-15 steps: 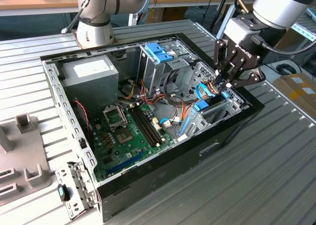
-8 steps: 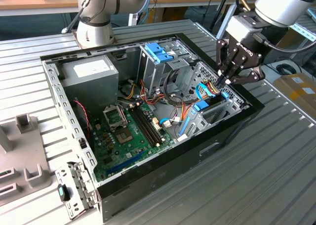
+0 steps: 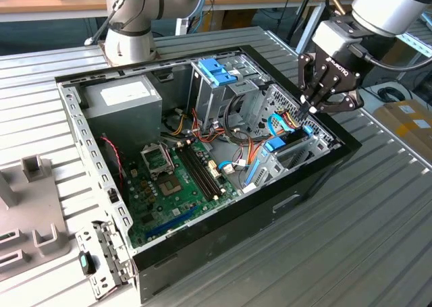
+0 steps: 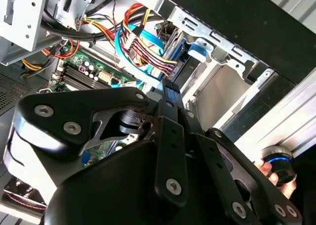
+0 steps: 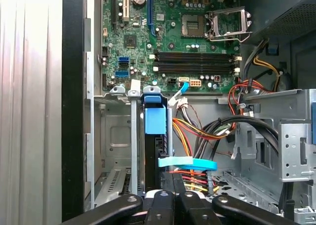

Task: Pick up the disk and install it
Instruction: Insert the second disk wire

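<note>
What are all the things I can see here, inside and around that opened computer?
Computer case: one, black, open on the slatted table.
Motherboard: one, green, on the case floor.
Power supply box: one, grey, at the case's far corner.
Drive cage handle: one, blue, atop the metal cage.
Disk: one, blue-framed, standing in the bay under the gripper.
Cables: several, red, orange, blue, beside the bay.
Table: one, grey.
Gripper: one, black, at the disk's top edge.
</note>
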You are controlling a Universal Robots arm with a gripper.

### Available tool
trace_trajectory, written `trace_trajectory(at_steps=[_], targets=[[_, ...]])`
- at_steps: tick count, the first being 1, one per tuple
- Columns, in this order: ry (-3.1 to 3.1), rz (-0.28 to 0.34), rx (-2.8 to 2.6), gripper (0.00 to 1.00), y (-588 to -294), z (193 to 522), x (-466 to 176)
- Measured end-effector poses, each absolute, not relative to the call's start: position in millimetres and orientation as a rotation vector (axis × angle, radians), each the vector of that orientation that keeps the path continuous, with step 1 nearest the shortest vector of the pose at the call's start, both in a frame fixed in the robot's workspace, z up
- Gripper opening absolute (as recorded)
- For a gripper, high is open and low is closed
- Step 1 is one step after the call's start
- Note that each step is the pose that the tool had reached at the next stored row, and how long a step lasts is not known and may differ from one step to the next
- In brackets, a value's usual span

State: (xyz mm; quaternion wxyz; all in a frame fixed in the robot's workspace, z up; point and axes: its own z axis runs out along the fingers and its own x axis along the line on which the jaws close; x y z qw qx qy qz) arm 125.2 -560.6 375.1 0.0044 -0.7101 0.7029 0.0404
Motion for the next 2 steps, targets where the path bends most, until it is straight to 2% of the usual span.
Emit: trace_trajectory(at_steps=[2], targets=[[2.202,0.126,-2.225,0.11,-560.7,375.1,125.2]])
